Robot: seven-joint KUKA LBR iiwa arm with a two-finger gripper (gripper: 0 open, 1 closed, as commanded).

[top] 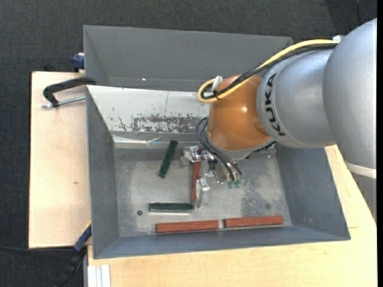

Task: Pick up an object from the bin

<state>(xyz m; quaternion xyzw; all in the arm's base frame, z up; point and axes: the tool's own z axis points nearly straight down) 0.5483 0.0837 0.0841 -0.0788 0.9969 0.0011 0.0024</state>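
Observation:
My gripper [204, 191] hangs under the arm's orange cover, low over the middle of the bin floor. A short red-brown stick [196, 178] stands lengthwise right at the gripper, touching or almost touching its metal parts. Whether it is gripped I cannot tell. A dark green stick [171, 207] lies flat just left of the gripper's lower end. Another dark green stick [167, 159] lies slanted to the upper left, near the back wall.
Two long red-brown sticks lie end to end along the bin's front wall, one [187, 225] at the left and one [254, 222] at the right. The arm and its orange cover hang over the bin's right half.

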